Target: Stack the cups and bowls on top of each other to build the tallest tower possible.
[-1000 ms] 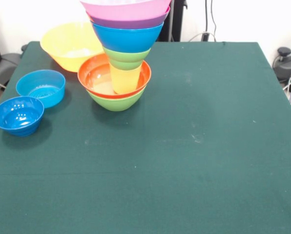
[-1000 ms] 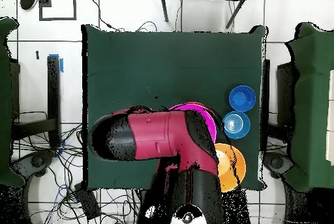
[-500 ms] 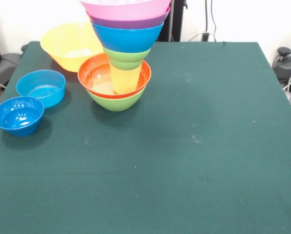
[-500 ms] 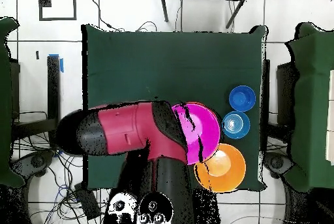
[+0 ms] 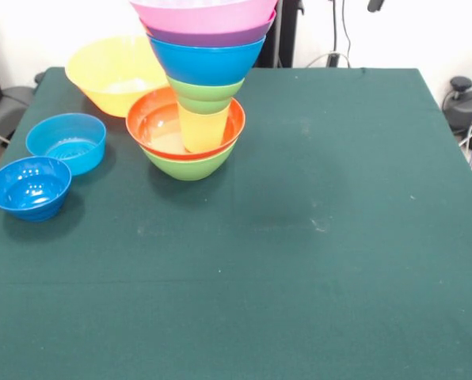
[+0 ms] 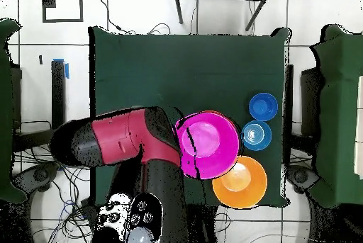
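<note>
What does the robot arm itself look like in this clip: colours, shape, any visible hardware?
In the overhead view the arm is a thick rounded tube with a glossy crimson-red shell and a black rounded end cap and joints. A black column runs down to the base, where pale round fittings show. The gripper is not identifiable in either view.

The green-clothed table carries the tower, an orange bowl and two blue bowls.
</note>
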`<action>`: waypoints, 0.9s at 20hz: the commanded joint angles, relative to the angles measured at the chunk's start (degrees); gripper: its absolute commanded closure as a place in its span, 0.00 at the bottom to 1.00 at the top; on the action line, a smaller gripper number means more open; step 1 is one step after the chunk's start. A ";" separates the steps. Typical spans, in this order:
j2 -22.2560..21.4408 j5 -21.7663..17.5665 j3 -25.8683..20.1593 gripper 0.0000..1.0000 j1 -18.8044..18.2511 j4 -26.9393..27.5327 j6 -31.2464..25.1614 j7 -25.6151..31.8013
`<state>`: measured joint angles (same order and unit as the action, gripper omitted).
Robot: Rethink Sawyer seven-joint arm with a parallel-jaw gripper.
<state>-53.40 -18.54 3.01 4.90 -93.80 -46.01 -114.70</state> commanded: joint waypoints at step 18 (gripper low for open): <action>20.31 1.98 7.58 0.00 10.55 1.37 19.12 -23.25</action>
<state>-38.62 -17.97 10.88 14.67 -93.75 -30.12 -126.13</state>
